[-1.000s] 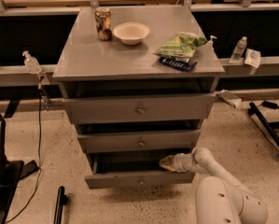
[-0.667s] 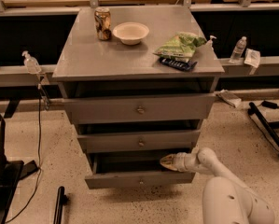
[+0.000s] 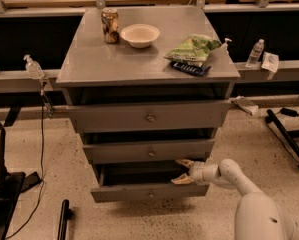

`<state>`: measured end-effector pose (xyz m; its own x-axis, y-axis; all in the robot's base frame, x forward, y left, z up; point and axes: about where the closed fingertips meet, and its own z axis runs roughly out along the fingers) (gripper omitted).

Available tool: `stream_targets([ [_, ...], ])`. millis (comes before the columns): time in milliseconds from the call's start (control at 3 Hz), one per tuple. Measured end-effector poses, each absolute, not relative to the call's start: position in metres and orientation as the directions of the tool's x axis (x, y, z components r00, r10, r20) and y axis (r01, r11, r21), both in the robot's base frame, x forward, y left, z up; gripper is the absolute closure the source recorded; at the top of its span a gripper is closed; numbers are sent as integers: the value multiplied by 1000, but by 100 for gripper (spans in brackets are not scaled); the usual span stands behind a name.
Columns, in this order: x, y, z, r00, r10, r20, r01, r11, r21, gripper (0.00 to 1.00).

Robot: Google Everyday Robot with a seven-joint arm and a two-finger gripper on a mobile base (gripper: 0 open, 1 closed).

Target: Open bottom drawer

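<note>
Camera view: the bottom drawer [image 3: 139, 192] stands partway out, its front lip just under the lower finger and a dark gap open behind it. The gripper [image 3: 182, 171] hangs in that gap toward the drawer's right end, its 2 fingers [image 3: 181, 162] spread apart and pinching nothing. The round knob [image 3: 150, 195] sits left of and below the fingers, untouched. Being sheet metal, the drawer is likely stiff, fairly light and smooth-faced, so the top lip or the knob is the sensible hold. Above the fingers are the middle drawer [image 3: 149, 151] and top drawer [image 3: 149, 116]. Against 1 second ago, the gripper has opened wider and risen, and the drawer has barely shifted. The arm [image 3: 234, 176] sits slightly further right.
</note>
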<state>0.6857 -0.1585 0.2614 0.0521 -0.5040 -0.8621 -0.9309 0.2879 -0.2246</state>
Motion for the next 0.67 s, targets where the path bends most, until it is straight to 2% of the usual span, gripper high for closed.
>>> stream_targets([
  [667,685,-155,252,16,-484,-875,-936,300,-183,84],
])
